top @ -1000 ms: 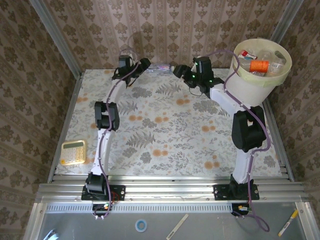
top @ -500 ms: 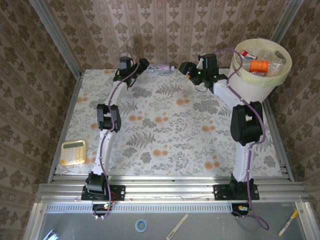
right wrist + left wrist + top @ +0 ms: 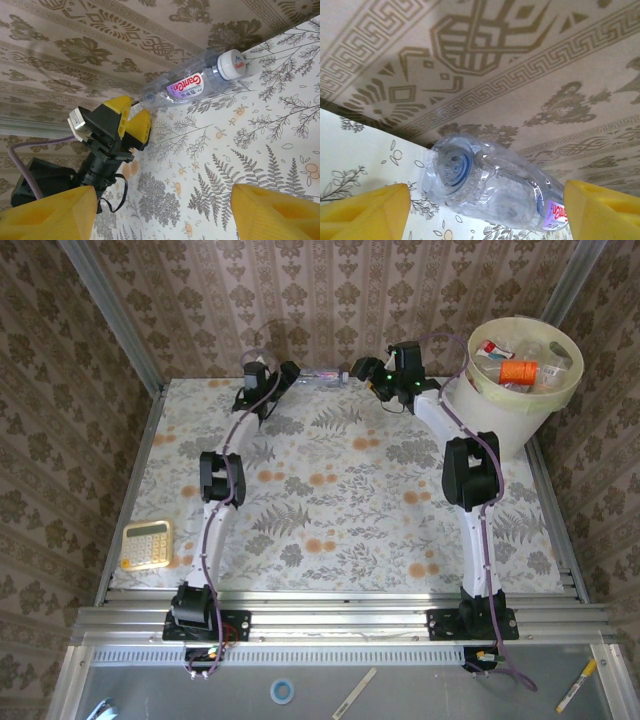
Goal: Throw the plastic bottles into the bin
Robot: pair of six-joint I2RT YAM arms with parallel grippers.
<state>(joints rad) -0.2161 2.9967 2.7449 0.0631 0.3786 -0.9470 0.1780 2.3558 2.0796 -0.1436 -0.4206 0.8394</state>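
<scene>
Clear plastic bottle [image 3: 322,376] lying on the bench [image 3: 330,500] at upper centre, flanked by the left gripper [image 3: 290,373] and right gripper [image 3: 362,370], both spread wide.

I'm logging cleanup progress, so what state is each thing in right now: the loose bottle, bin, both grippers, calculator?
Clear bottle: capped, lying on its side at the far edge of the table, ungripped.
Bin: upright, lined, bottles inside.
Left gripper: open, at the clear bottle's base end.
Right gripper: open, facing its capped end.
Calculator: lying flat, keys up.
</scene>
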